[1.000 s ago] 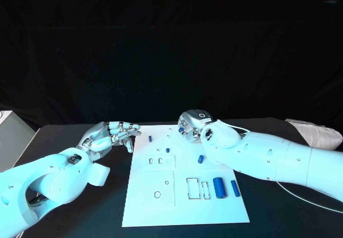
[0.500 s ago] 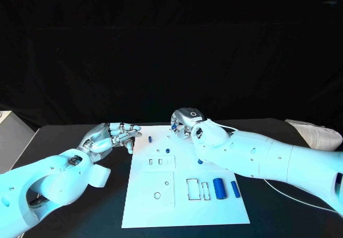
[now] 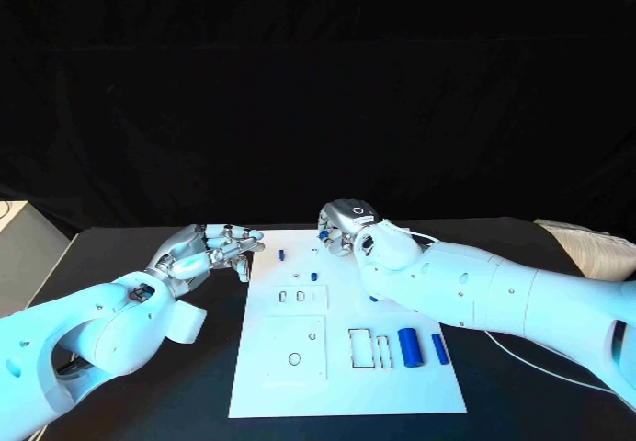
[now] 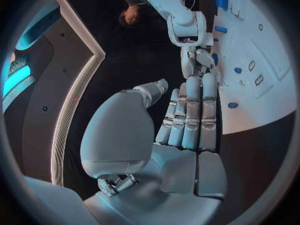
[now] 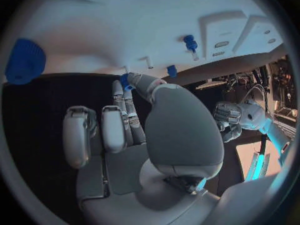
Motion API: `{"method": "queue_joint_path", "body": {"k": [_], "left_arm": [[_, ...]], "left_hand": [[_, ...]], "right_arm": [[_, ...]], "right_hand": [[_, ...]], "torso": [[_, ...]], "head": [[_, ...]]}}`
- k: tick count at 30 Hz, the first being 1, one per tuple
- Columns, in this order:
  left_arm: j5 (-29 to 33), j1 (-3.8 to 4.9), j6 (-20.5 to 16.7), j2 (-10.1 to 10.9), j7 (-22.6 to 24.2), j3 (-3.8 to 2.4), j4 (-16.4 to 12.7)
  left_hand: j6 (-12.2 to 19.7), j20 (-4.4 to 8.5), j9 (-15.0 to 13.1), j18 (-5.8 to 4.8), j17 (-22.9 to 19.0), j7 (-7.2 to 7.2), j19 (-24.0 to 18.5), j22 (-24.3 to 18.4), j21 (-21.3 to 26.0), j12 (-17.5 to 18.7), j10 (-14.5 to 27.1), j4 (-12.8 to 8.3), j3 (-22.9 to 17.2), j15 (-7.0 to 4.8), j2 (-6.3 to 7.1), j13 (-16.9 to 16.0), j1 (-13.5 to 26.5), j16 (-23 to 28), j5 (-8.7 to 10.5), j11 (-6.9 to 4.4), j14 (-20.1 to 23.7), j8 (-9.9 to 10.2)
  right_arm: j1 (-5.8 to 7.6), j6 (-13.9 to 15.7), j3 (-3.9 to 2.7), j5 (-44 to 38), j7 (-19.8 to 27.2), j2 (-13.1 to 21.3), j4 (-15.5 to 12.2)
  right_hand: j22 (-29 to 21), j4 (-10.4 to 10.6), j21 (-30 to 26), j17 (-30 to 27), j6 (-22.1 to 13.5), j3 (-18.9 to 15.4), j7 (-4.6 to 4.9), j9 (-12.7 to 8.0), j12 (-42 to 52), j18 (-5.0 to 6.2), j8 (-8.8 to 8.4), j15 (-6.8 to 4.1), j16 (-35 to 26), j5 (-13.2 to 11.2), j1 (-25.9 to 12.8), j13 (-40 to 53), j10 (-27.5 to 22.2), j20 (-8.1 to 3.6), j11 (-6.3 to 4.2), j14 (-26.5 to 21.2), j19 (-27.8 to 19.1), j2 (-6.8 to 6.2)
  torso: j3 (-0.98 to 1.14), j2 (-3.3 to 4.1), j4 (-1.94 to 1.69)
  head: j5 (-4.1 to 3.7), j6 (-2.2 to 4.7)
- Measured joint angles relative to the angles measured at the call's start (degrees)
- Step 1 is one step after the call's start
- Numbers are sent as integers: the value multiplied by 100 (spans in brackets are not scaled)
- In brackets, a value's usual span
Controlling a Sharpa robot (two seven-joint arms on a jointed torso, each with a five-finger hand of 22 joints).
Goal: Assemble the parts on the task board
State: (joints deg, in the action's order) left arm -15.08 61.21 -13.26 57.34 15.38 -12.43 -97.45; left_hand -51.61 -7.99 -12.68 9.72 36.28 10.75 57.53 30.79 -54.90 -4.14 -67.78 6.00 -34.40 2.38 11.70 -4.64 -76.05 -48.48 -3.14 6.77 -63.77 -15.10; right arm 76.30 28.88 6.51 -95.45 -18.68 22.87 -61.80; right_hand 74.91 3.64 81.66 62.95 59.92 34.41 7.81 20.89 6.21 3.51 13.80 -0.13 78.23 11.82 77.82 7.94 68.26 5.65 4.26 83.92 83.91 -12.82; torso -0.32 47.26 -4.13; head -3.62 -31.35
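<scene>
The right robot hand hangs over the far edge of the task board, and in the head view its own wrist and forearm cover part of the board beneath. In the right wrist view the fingers curl inward, and a small blue part sits at the tips of thumb and finger; it looks pinched there, though the piece is tiny and half covered by the thumb. A second small blue part peeks out from under the right forearm, mostly hidden.

The left robot hand is just off the board's far left corner, above the black counter. Its fingers lie straight and side by side in the left wrist view, thumb held apart, with nothing in them.

The board lies in the middle of the counter, its long side running from the far edge toward the robot. Near its far edge, between the two hands, lie two small blue parts: one just beside the left fingertips and one a little nearer the robot. By the board's right edge, toward the near end, a thick blue cylinder lies beside a thinner blue rod, next to outlined rectangular slots. What the slots hold is too small to tell.
</scene>
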Motion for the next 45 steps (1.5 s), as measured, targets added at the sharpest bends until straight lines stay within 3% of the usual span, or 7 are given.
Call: {"method": "queue_joint_path", "body": {"k": [40, 45], "left_arm": [[-45, 3, 22, 55, -89, -10, -58], [-54, 4, 27, 48, -100, -11, -58]], "left_hand": [[21, 0, -4, 0, 11, 21, 0, 19, -45, 0, 21, 0, 0, 9, 0, 0, 0, 0, 0, 21, 10, 0], [20, 0, -3, 0, 10, 21, 0, 19, -45, 0, 20, 0, 0, 9, 0, 0, 0, 0, 0, 21, 10, 0]], "right_arm": [[-5, -30, -3, 52, 19, -214, 251], [-4, -48, -3, 54, 31, -230, 281]], "right_hand": [[2, 1, 0, 6, -28, -1, 25, 13, 9, 1, -33, 0, -1, 60, -25, 18, -13, 0, 13, 0, 0, -25], [2, 1, 0, 3, -56, -1, 51, 18, 9, 0, -33, 0, 22, 61, -76, 25, -13, 0, 13, 0, 0, -76]], "torso": [[-2, 47, -11], [-6, 52, -8]], "head": [[113, -73], [117, -85]]}}
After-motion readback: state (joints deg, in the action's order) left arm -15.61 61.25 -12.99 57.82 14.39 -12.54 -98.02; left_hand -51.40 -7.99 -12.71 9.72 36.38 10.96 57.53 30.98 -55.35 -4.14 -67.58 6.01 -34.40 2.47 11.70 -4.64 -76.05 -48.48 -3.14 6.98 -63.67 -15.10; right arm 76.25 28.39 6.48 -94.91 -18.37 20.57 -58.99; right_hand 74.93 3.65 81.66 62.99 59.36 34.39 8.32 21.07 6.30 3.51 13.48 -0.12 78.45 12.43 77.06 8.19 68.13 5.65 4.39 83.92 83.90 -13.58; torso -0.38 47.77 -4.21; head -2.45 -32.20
